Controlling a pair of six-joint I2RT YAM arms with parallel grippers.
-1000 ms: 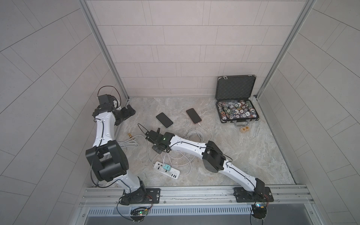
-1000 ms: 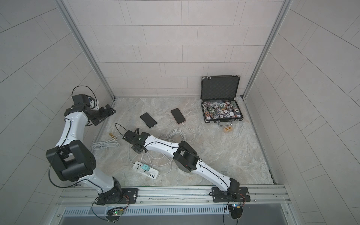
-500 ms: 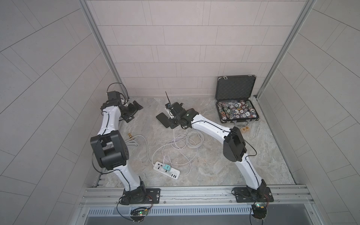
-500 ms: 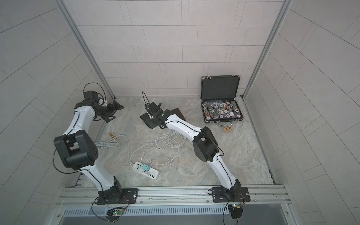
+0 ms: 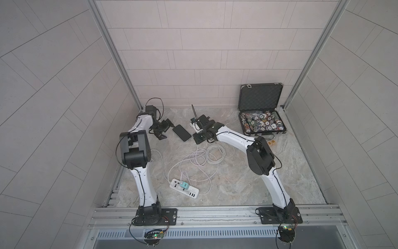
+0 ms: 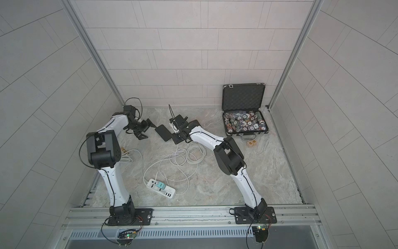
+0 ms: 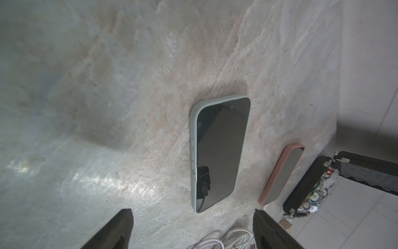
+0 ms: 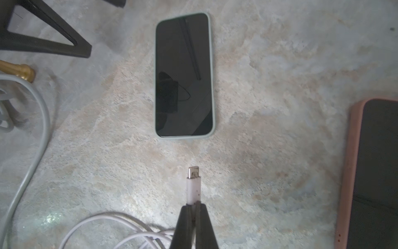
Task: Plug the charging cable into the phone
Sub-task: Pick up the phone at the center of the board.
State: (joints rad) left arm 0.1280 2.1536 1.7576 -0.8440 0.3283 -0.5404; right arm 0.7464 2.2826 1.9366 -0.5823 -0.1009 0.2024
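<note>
The right gripper (image 8: 193, 204) has its jaws pressed together on the white plug (image 8: 193, 185) of the charging cable (image 5: 204, 154). The metal tip sticks out ahead of the fingers and points at the near short end of the phone (image 8: 184, 74), with bare table (image 8: 280, 86) between tip and phone. The phone, in a pale green case, lies flat and screen up, dark.

On its other side sits the left gripper (image 5: 167, 130), jaws spread wide and holding nothing, close beside the phone's far end.

The cable's loose loops lie heaped on the table behind the right gripper and run back to the power strip (image 5: 184, 187). A second phone (image 8: 374, 172), in a pink case, lies flat beside the right gripper.
</note>
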